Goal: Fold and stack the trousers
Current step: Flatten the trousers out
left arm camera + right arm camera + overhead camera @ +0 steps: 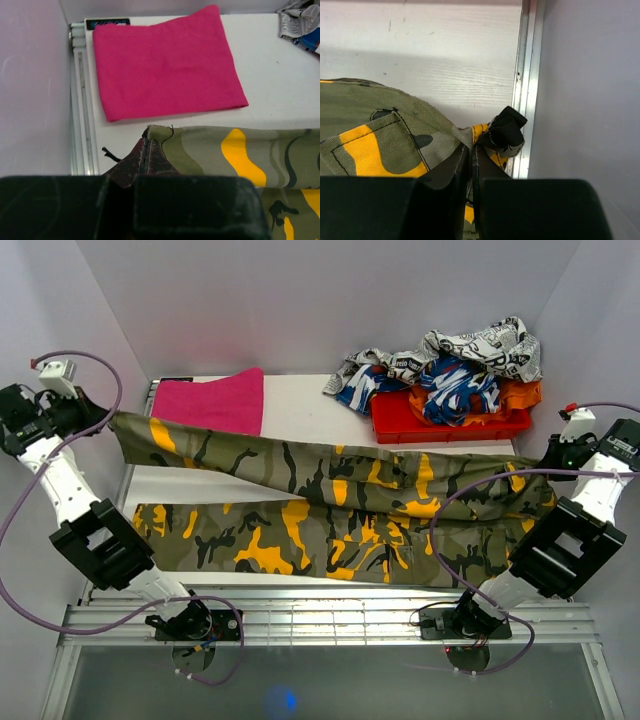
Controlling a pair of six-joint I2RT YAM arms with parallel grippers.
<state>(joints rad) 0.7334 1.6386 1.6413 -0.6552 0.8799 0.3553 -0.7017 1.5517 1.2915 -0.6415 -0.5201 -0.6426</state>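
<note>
Gripping the trousers (330, 510), left hand (145, 150) and right hand (471, 150) hug side walls (585, 100).

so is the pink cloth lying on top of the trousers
No, the pink cloth lies apart from the trousers, bare table between them.

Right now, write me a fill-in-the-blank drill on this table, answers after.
The left gripper is ____ on a leg hem of the trousers.
The right gripper grips their ____ end.
The folded cloth beyond the gripped leg is ____.
Patterned garments are heaped on a ____ tray.
Answers: shut, waist, pink, red.
</note>
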